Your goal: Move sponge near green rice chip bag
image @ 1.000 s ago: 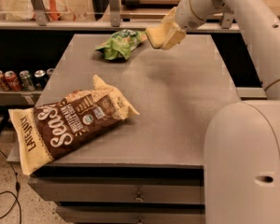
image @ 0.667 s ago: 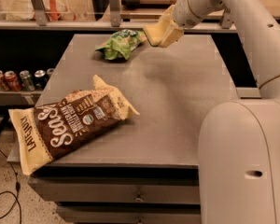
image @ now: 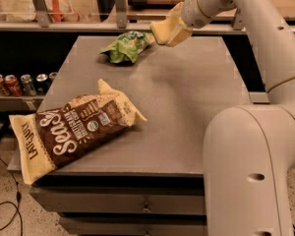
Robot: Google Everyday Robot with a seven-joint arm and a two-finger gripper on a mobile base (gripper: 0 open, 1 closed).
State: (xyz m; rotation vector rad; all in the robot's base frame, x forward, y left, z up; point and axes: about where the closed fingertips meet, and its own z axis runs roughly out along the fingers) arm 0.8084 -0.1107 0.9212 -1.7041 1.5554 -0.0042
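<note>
The green rice chip bag [image: 127,46] lies at the far left of the grey table [image: 187,107]. My gripper [image: 174,29] hangs over the table's far edge, just right of the bag, at the end of the white arm. It is open and empty, its pale yellow fingers a little above the tabletop. The fingers' left end almost reaches the bag's right tip.
A large brown-and-cream chip bag [image: 73,129] lies at the table's front left, overhanging the edge. Soda cans [image: 19,84] stand on a lower shelf at the left. My white base [image: 255,171] fills the front right. Shelving runs behind the table.
My gripper has moved a little left and up, closer to the green bag. Both bags have stayed put.
</note>
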